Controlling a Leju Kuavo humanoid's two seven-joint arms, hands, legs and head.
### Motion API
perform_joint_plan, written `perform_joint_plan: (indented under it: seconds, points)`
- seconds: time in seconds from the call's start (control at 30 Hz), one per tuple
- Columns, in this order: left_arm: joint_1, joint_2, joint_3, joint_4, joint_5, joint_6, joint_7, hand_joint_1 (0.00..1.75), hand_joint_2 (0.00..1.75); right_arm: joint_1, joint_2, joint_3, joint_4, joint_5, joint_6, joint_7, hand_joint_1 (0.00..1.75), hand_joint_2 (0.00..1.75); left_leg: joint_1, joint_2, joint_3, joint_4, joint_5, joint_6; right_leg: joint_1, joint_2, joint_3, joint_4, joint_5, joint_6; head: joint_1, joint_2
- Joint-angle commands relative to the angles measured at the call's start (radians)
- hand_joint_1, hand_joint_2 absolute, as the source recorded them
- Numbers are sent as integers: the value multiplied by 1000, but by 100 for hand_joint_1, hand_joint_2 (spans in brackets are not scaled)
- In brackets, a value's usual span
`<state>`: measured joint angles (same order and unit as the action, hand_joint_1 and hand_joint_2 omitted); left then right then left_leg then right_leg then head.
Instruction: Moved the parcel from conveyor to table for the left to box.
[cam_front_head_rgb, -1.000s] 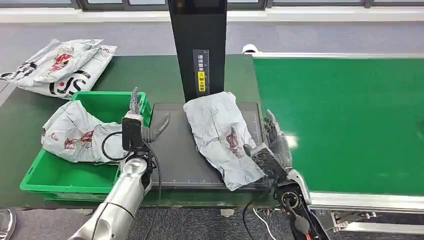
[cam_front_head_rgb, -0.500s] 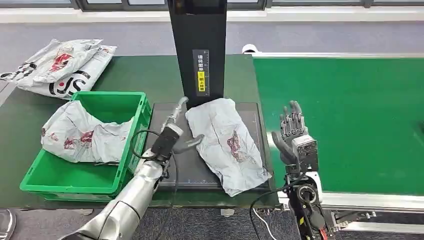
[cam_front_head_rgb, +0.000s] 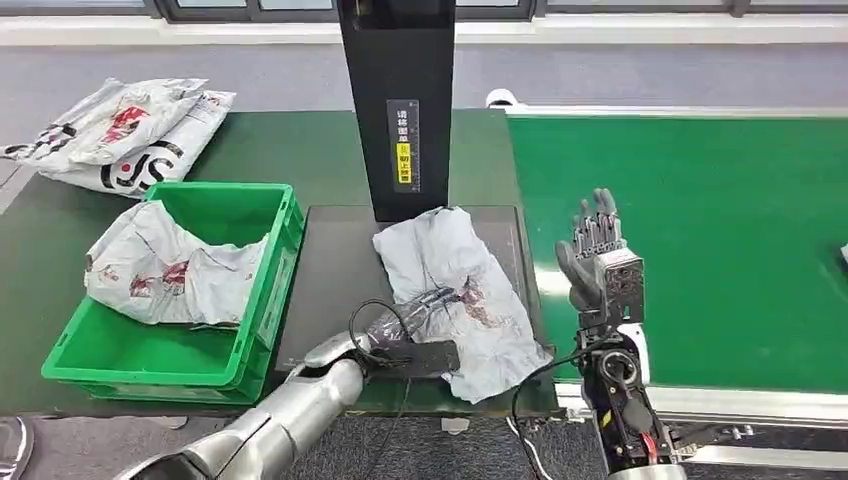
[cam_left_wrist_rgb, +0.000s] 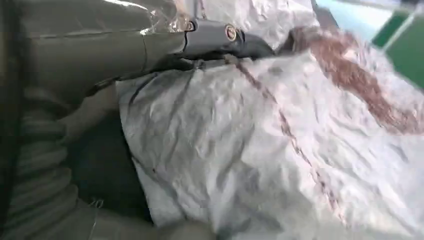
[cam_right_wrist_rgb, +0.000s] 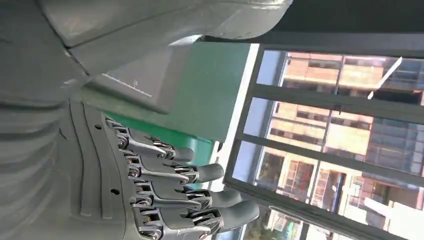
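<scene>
Our left hand (cam_front_head_rgb: 425, 308) lies on the grey parcel (cam_front_head_rgb: 455, 285) by the scale platform's (cam_front_head_rgb: 330, 260) front edge; we cannot tell its grip. Our right hand (cam_front_head_rgb: 597, 252) is raised, fingers apart, empty.

Grey parcels: 1 on scale pad (cam_front_head_rgb: 452, 280), 1 in crate (cam_front_head_rgb: 165, 270), approx 2 piled at table corner (cam_front_head_rgb: 120, 135). Green crate (cam_front_head_rgb: 265, 320) x1.

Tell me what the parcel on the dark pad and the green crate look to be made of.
Parcel: thin grey-white plastic film, probably a poly mailer; it creases sharply, with a slight sheen and red print. Green crate: rigid moulded plastic, judging by its uniform colour, ribbed wall and thick rim. The left hand lies on the parcel.
</scene>
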<state>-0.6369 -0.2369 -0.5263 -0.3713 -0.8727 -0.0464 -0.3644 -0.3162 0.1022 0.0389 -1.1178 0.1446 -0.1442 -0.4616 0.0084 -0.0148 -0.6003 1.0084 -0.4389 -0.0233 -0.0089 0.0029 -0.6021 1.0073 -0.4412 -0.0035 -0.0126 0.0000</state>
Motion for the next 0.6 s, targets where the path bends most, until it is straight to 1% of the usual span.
perform_joint_plan:
  seconds: [0.03, 0.13, 0.2, 0.23, 0.27, 0.3, 0.33, 0.37, 0.4, 0.47, 0.5, 0.57, 0.6]
  points:
    - [-5, 53, -125, 111, -26, -76, 53, 175, 175, -77, -22, 56, 139, -12, 16, 14, 0, 175, -1, 5, 5, -2, 0, 1, -1, 4, 4, -2, 1, 1, 0, 0]
    - [-4, 52, -115, 102, -24, -56, 53, 175, 175, -62, -24, 54, 119, -12, 14, 16, 0, 175, -1, 6, 7, -4, 1, 1, -1, 4, 6, -4, 2, 0, 0, 0]
    - [-3, 47, -57, 77, 7, 71, 44, 175, 175, -30, -28, 45, 81, -12, 8, 22, 0, 175, -1, 6, 8, -4, 0, 1, -1, 4, 6, -4, 2, 0, 0, 0]
    - [-9, 41, -24, 71, 28, 110, 29, 175, 175, -19, -29, 41, 65, -10, 4, 27, 0, 175, -1, 3, 8, -3, 0, 1, -1, 2, 7, -3, 0, 0, 0, 0]
    - [-11, 37, 16, 51, 59, 165, 18, 175, 175, -13, -32, 38, 60, -10, 3, 28, 0, 175, 0, 4, 8, -4, 0, 1, -1, 2, 8, -4, 1, 0, 0, 0]
    - [-20, 31, 55, 36, 87, 202, -3, 175, 175, -5, -36, 39, 52, -11, 4, 31, 0, 175, -1, 3, 8, -2, 0, 1, -1, 1, 7, -2, 0, 0, 0, 0]
    - [-27, 27, 117, -1, 140, 249, -34, 175, 175, -2, -40, 40, 55, -13, 6, 31, 0, 175, -1, 4, 9, -4, 0, 1, -1, 2, 7, -3, 1, 0, 0, 0]
    - [-41, 28, 133, -16, 154, 244, -44, 175, 175, 0, -41, 40, 60, -15, 5, 30, 0, 175, 0, 1, 6, 0, 0, 1, 0, 0, 6, -1, 0, 0, 0, 0]
    - [-42, 29, 137, -26, 156, 236, -40, 175, 175, -1, -41, 40, 63, -16, 4, 28, 0, 175, 0, 2, 6, -2, 0, 1, 0, 0, 5, -2, 1, 0, 0, 0]
    - [-38, 31, 199, -90, 212, 292, -98, 175, 175, -13, -43, 51, 87, -25, 8, 20, 0, 175, 0, 3, 5, -1, 0, 1, 0, 1, 3, -1, 1, 0, 0, 0]
    - [-39, 37, 202, -109, 215, 276, -94, 175, 175, -19, -42, 53, 98, -29, 6, 15, 0, 175, 0, 3, 4, 0, 0, 0, 1, 2, 2, 0, 1, -1, 0, 0]
    - [-33, 43, 252, -213, 263, 334, -136, 175, 175, -35, -40, 65, 125, -34, 7, 2, 0, 175, 0, 4, 3, -2, 1, 1, 0, 2, 1, -2, 2, -1, 0, 0]
    - [-35, 49, 272, -276, 288, 339, -138, 175, 175, -40, -33, 66, 132, -37, 7, -1, 0, 175, 0, 5, 2, -1, 1, 0, 1, 2, 0, -1, 2, -1, 0, 0]
